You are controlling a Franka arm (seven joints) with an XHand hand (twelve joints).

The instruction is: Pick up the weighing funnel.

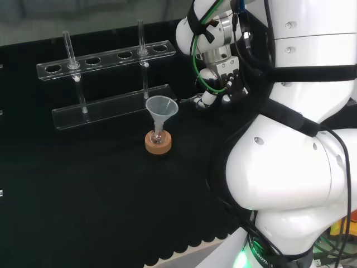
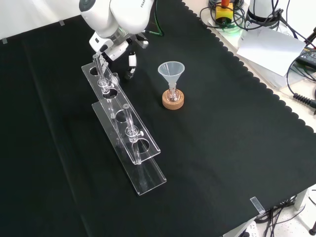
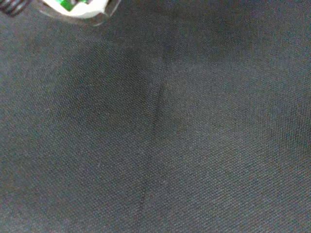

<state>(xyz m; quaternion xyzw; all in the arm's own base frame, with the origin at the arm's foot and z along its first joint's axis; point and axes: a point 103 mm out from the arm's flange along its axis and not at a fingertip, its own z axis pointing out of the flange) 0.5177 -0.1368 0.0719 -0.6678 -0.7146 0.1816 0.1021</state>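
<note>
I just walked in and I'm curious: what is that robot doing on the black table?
A white robot arm has its hand low over the black cloth, beside one end of a clear rack with two clear posts holding up its shelf. Nearby, apart from the hand, a funnel stands mouth up in a little flask on a cork ring. The hand is open and empty.

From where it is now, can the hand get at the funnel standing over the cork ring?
Probably yes. The hand is low beside the rack, at its end. Bare cloth lies between it and the funnel, and the rack stands off to one side.
</note>
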